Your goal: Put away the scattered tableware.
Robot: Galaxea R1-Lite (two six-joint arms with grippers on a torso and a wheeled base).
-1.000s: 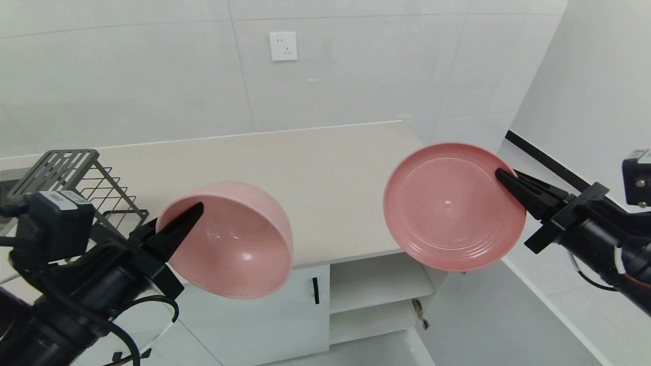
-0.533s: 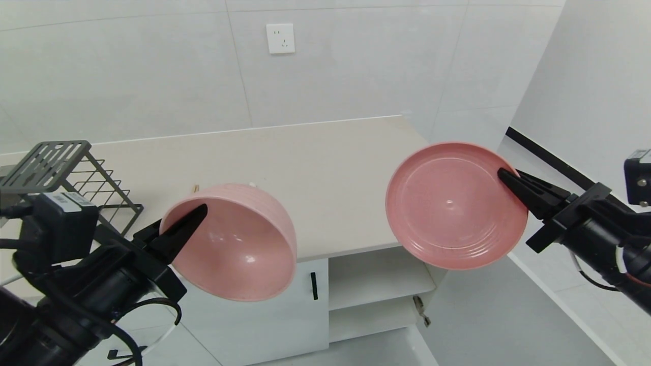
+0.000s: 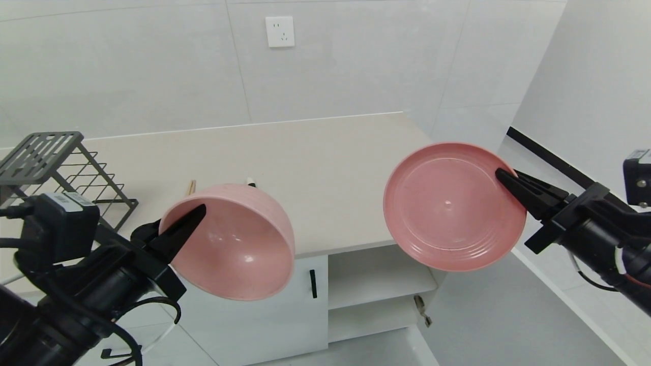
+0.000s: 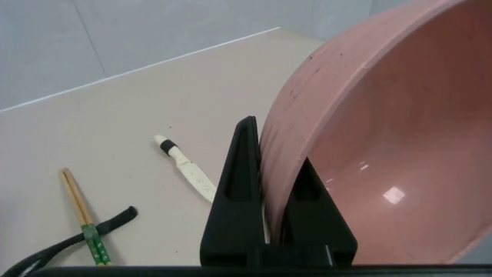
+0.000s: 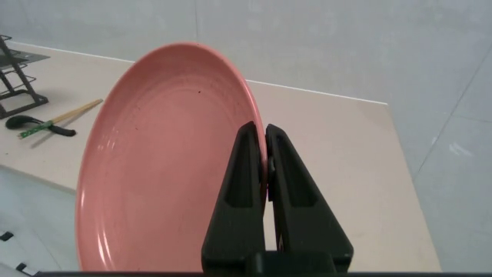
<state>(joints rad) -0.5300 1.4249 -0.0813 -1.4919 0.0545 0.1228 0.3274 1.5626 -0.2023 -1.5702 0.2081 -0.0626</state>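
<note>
Your left gripper is clamped on the rim of the bowl, held in the air at 10 o'clock; your right gripper pinches the plate by its rim at 3 o'clock. Both are thin edge holds, so a jerk could let either swing, slip and fall

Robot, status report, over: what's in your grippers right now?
Left gripper shut on pink round bowl. Right gripper shut on pink round plate. Wooden chopsticks and white utensil lie on beige countertop.
</note>
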